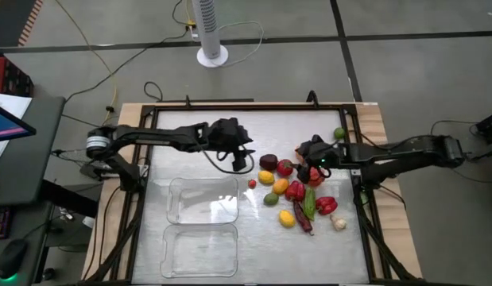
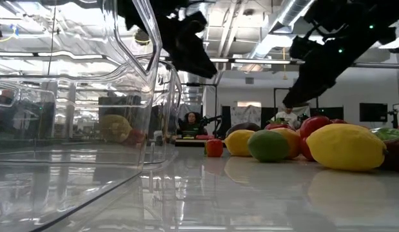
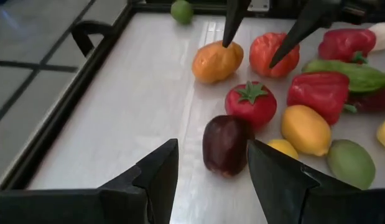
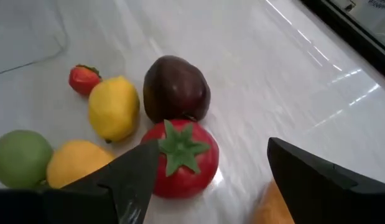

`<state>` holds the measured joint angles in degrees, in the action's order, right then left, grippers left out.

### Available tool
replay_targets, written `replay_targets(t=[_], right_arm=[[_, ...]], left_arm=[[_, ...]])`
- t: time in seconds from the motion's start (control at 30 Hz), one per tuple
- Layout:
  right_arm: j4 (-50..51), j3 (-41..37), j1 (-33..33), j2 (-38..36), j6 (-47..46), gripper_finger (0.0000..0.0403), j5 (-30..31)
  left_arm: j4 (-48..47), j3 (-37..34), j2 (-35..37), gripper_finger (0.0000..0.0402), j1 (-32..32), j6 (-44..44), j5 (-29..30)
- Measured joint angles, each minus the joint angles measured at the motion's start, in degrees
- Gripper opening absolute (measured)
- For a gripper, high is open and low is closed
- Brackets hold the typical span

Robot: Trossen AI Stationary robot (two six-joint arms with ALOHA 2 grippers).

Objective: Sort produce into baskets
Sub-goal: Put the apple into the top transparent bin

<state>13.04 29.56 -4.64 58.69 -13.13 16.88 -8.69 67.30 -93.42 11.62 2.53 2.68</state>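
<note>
We note the two baskets [image 1: 202, 199] at the left-centre of the table [image 1: 190, 131], stacked one behind the other toward the near edge, the second [image 1: 199, 248] hard against that edge; both look empty, which we judge means sorting has barely begun, though the clear walls make this hard to confirm. They sit apart from the pile, presumably so each arm has a free drop zone. Just behind them the left gripper [image 1: 239, 161] hangs above the table centre, its jaws part open and holding nothing we can see, pointed at the produce as if lining up. Moving right, a small red strawberry-like piece [image 1: 252, 183] lies alone between baskets and pile. Next comes the dark purple fruit [image 1: 269, 162], the pile's leftmost member, touching the red tomato [image 1: 285, 167]; in the left wrist view its long axis runs roughly from the left gripper toward the tomato [image 3: 250, 103], so that gripper's fingers would close across its narrower width. A yellow lemon [image 1: 266, 177] and green lime [image 1: 271, 199] lie toward the near edge. The right gripper [image 1: 315, 159] hovers low over the pile's far part, jaws spread wide and holding nothing, straddling the tomato in its own wrist view. Beyond it a long green pepper [image 1: 309, 203] and a dark pod [image 1: 302, 220] lie with long axes running toward the near edge, a pale garlic [image 1: 338, 224] sits at the pile's right corner, and a lone lime [image 1: 339, 133] rests by the far right rail.
</note>
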Motion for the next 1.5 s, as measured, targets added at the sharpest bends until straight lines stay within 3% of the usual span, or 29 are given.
replay_targets(t=[0.23,0.47,0.63,0.8,1.3,1.5], right_arm=[[-3.45,-2.93,-0.02,1.26,1.63,0.0327,-1.60],[-2.50,-3.34,0.25,-0.23,1.20,0.0327,-1.97],[-0.45,-3.34,1.10,-4.03,1.46,0.0327,-1.96],[0.58,-3.34,2.69,-6.71,1.18,0.0327,-1.90],[-2.67,-3.29,3.41,-6.19,3.08,0.0327,-1.89],[-3.23,-3.32,3.55,-5.87,3.04,0.0327,-1.92]], left_arm=[[-8.45,12.31,-11.28,0.0204,0.00,-0.58,-4.09],[-12.76,20.52,-19.20,0.0272,-0.04,2.08,-5.47],[-11.31,21.26,-21.94,0.0326,-0.04,3.60,-7.60],[-9.34,21.20,-24.03,0.0355,-0.13,4.96,-7.06],[-9.04,21.08,-29.94,0.0358,-0.02,7.80,-5.13],[-8.50,21.10,-30.24,0.0303,-0.02,7.98,-4.65]])
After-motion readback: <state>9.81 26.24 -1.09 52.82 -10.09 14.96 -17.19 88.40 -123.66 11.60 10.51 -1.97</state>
